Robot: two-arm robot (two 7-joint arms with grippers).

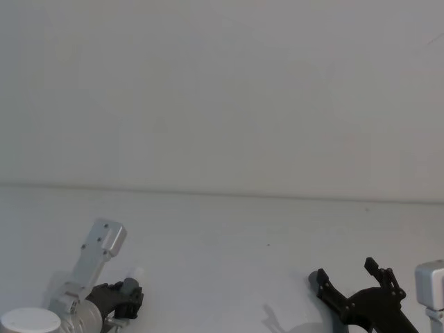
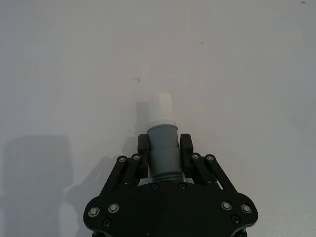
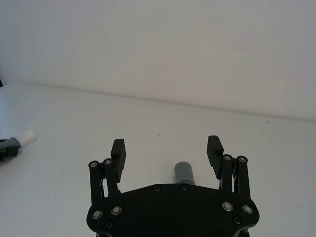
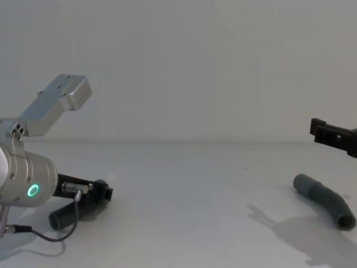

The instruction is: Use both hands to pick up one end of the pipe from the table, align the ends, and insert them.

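Note:
My left gripper (image 2: 164, 148) is shut on the grey collar of one pipe piece, whose white tapered tip (image 2: 160, 106) sticks out past the fingers. In the chest view this gripper (image 4: 103, 192) sits low at the table's left, with the ribbed hose (image 4: 64, 215) trailing behind it. The other piece, curved and dark grey (image 4: 326, 198), lies on the white table (image 4: 195, 212) at the right. My right gripper (image 3: 167, 148) hangs open above it, with the smooth cuff (image 3: 183, 173) showing between and below its fingers. The head view has this gripper (image 1: 347, 274) at the bottom right.
A thin dark cable (image 4: 33, 234) loops under the left wrist. The table's far edge (image 1: 222, 194) meets a plain white wall. Open white surface lies between the two grippers.

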